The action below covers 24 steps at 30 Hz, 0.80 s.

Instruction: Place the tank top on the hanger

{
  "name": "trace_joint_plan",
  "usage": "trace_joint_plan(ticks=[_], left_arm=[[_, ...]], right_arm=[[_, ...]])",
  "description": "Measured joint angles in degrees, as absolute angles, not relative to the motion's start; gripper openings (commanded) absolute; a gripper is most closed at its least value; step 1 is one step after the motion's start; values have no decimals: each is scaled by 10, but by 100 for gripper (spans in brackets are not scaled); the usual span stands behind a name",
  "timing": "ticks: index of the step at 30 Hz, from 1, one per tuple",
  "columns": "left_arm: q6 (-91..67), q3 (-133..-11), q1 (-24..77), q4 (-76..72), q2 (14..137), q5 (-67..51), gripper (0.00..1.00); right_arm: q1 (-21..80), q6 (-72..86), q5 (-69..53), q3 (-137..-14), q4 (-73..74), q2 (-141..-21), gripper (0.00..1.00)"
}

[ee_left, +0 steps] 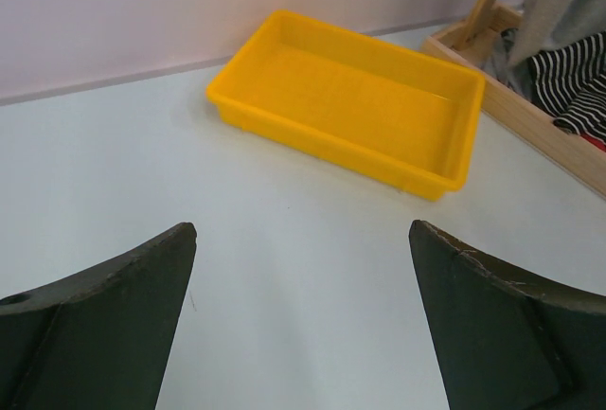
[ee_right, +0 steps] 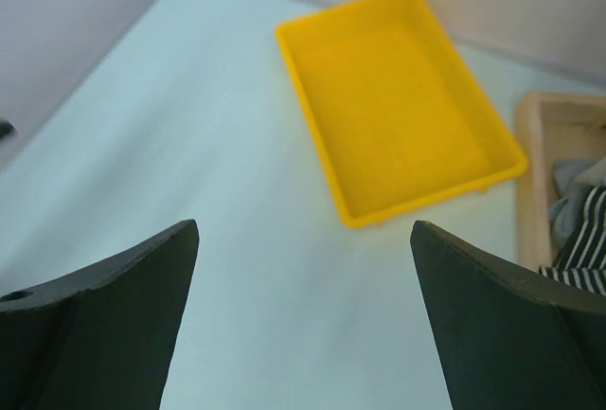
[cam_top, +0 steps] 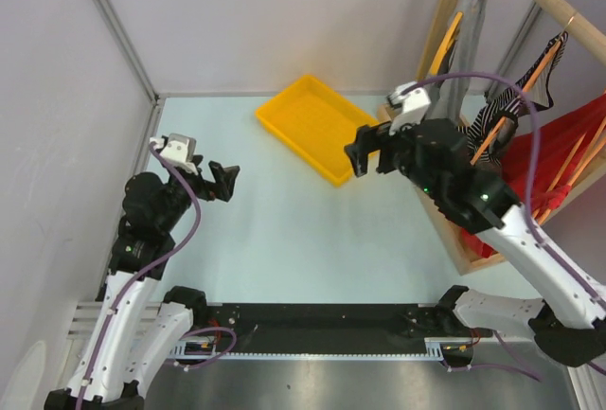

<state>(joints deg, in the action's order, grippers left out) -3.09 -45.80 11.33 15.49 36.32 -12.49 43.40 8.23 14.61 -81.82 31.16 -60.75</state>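
Over the bench the left fingers and right fingers stood wide open and empty, while the tank top seemingly hung already on the hanger at the wooden rack, so little seemed left.

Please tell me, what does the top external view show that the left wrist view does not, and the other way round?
Only the top external view: the open right gripper, the wooden rail, the hanger carrying the tank top, and the red cloth.

Only the left wrist view: the tank top's striped lower part down by the wooden base frame, which the right arm covers from above.

Both: the yellow tray, the open left gripper and the grey garment.
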Motion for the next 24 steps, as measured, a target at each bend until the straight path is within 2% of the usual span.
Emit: trace_joint_plan(ticks=[6, 12, 24], left_arm=[[-46, -451, 110, 153, 343, -86, 99], [-48, -443, 110, 147, 314, -62, 100], [-52, -441, 110, 142, 303, -26, 99]], right_arm=[[435, 82, 108, -725, 299, -626, 100], [353, 110, 58, -664, 276, -585, 100], [323, 123, 18, -657, 257, -548, 100]])
